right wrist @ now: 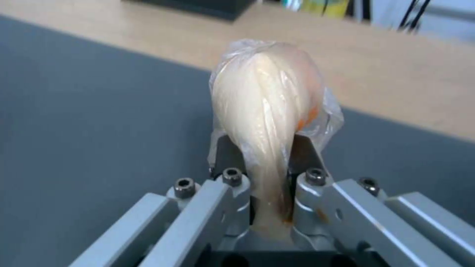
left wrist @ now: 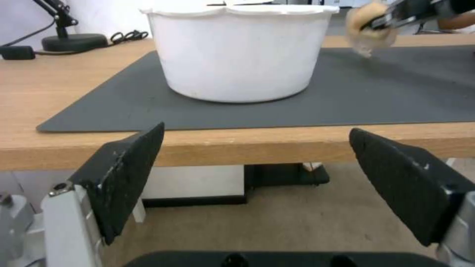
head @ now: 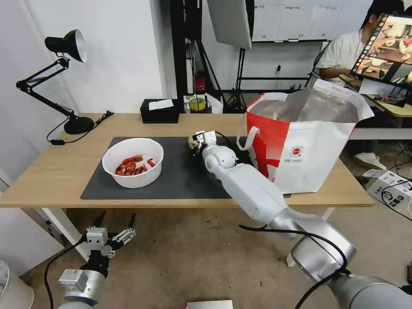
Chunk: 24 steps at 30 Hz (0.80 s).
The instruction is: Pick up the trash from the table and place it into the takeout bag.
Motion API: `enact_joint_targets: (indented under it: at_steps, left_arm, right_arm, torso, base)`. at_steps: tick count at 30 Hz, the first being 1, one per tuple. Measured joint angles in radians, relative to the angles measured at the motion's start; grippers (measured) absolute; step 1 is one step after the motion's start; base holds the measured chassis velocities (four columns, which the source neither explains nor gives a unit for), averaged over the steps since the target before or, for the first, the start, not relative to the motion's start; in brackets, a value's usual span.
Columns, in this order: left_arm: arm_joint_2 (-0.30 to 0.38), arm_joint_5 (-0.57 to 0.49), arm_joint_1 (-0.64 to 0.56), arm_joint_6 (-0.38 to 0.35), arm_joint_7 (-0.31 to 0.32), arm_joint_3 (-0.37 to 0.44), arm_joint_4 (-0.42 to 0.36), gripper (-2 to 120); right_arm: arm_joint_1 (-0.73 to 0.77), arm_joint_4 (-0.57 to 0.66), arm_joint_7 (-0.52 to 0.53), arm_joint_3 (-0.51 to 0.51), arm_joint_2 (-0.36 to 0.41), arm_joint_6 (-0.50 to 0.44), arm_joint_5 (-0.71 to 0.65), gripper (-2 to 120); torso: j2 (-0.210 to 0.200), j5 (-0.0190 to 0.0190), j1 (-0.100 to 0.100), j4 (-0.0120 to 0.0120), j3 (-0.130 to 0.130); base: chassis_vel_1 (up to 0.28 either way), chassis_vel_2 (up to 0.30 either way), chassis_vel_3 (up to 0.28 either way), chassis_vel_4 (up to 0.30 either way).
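My right gripper (head: pixel 195 143) is shut on the beige round ball (head: pixel 192 142), low over the dark grey mat (head: pixel 180 171) on the table (head: pixel 56 171). I cannot tell whether the ball touches the mat. In the right wrist view the ball (right wrist: pixel 267 107), wrapped in thin clear film, is squeezed narrow by the right gripper (right wrist: pixel 265 148). The white bowl of red crayfish shells (head: pixel 133 162) stands on the mat's left part. The red-and-white takeout bag (head: pixel 304 137) stands open at the table's right end. My left gripper (head: pixel 116 223) is held open in front of the table's front edge, facing the bowl (left wrist: pixel 237 48).
A black desk lamp (head: pixel 68 47) stands at the table's far left corner, with its cable trailing on the wood. A black tissue box (head: pixel 159 110) sits at the back edge, with a tape roll (head: pixel 197 104) to its right. The table's front edge (left wrist: pixel 237 148) runs just ahead of my left fingers (left wrist: pixel 124 178).
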<state>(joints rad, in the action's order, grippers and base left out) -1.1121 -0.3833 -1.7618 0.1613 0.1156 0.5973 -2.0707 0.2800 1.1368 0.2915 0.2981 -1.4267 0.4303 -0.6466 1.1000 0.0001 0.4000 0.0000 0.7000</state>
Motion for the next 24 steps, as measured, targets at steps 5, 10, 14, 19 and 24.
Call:
enact_joint_targets:
  at_steps: [5,10,14,19,24]
  left_arm:
    - [-0.003,0.0,-0.004,0.0,0.0,0.002,-0.007,100]
    - [-0.006,0.003,-0.006,0.0,0.004,0.0,-0.008,100]
    - [-0.011,0.009,-0.007,0.0,0.006,-0.006,-0.008,100]
    - [-0.019,0.017,-0.007,0.0,0.007,-0.013,-0.007,100]
    - [-0.019,0.018,-0.011,-0.001,0.009,-0.013,-0.009,100]
  right_arm:
    - [0.104,0.229,0.061,0.001,0.109,-0.108,0.107,6]
    - [0.186,0.374,0.078,-0.019,0.185,-0.189,0.198,6]
    - [0.262,0.458,0.077,-0.058,0.228,-0.29,0.269,6]
    - [0.336,0.531,0.071,-0.125,0.243,-0.476,0.366,5]
    - [0.34,0.583,0.111,-0.2,0.248,-0.543,0.456,5]
  torso:
    - [0.0,0.0002,0.0,-0.0002,0.0]
    - [0.0,0.0002,0.0,-0.0003,0.0]
    - [0.0,0.0003,0.0,-0.0003,0.0]
    - [0.0,0.0002,0.0,-0.0001,0.0]
    - [0.0,0.0,0.0,0.0,0.0]
  base:
    - [0.0,0.0,0.0,0.0]
    - [0.0,0.0,0.0,0.0]
    - [0.0,0.0,0.0,0.0]
    - [0.0,0.0,0.0,0.0]
    - [0.0,0.0,0.0,0.0]
